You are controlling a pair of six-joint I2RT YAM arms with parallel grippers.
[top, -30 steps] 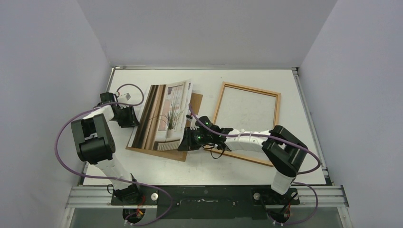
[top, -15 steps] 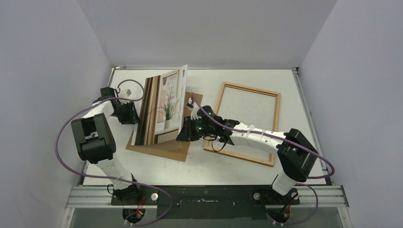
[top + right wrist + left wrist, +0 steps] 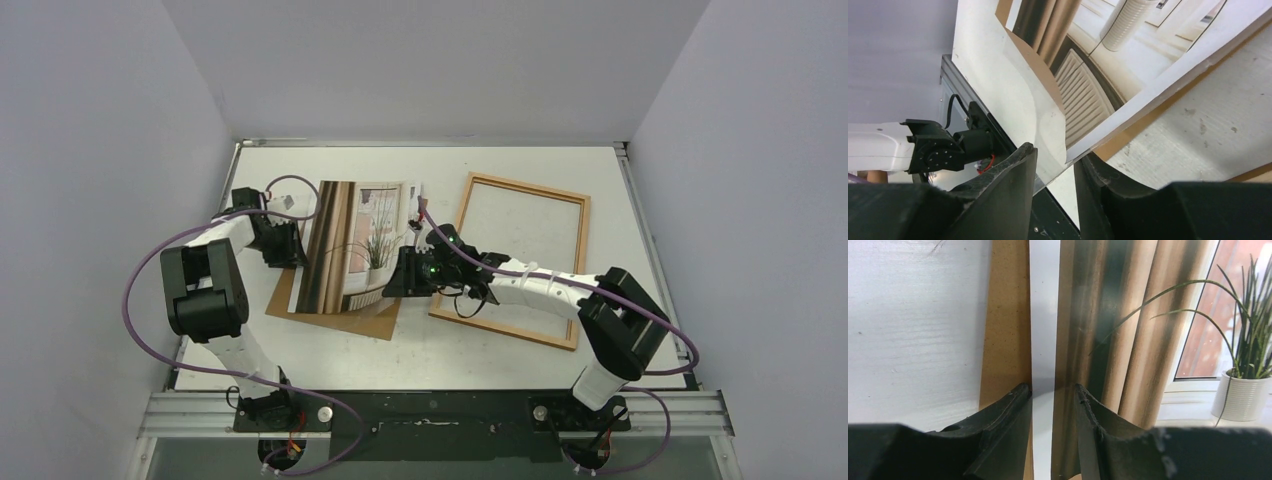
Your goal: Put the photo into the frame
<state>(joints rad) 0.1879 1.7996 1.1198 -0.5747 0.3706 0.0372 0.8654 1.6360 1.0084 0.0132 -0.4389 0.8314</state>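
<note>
The photo (image 3: 350, 250) hangs tilted and curled above the brown backing sheet (image 3: 335, 318), between my two grippers. My left gripper (image 3: 290, 245) is at its left edge. In the left wrist view the left gripper (image 3: 1053, 395) stands open, straddling the white border of the photo (image 3: 1128, 340), which lies flat beneath the fingers. My right gripper (image 3: 398, 278) is at the photo's lower right corner. In the right wrist view the right gripper (image 3: 1055, 155) is open, and the corner of the photo (image 3: 1088, 95) pokes loosely between the jaws. The wooden frame (image 3: 528, 187) lies flat to the right, with nothing inside it.
The backing sheet (image 3: 1005, 315) lies flat on the white table (image 3: 450, 360) under the photo, clear of the frame's left side. My right arm crosses the frame's left and right rails. Grey walls close in the table on three sides.
The photo has dropped from a moderate tilt to a lower tilt and shifted right. My right jaws have opened off its corner. The left gripper has moved right along with the photo's edge.
</note>
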